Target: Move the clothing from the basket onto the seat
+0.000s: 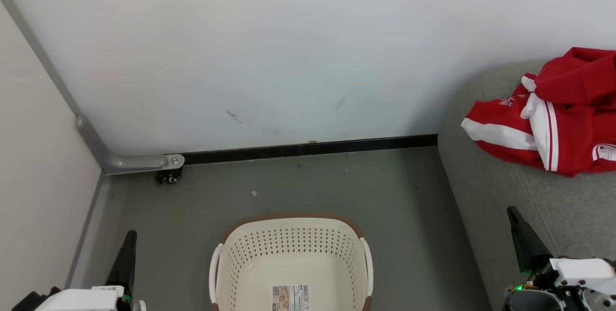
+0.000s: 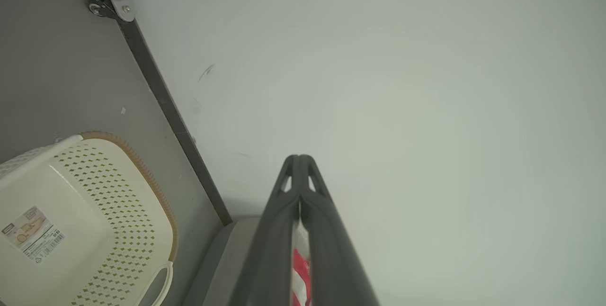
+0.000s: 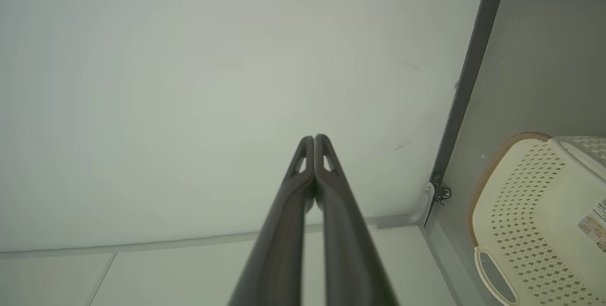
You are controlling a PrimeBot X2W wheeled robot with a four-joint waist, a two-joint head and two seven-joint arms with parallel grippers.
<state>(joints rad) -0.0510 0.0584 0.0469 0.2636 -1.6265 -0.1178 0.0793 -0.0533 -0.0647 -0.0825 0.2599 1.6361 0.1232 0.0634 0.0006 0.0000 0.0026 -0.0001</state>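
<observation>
The clothing, red with white stripes and trim, lies bunched on the grey seat at the right. A sliver of the red clothing shows between the fingers in the left wrist view, beyond the seat's edge. The cream basket stands on the floor at bottom centre, with nothing in it but a barcode sticker; its brown rim and side show in both wrist views. My left gripper is shut and holds nothing, left of the basket. My right gripper is shut and holds nothing, over the seat's front.
A white wall with a black baseboard runs behind the basket. A grey metal bracket with a small caster sits in the left corner by a pale side panel. Grey floor lies between basket, wall and seat.
</observation>
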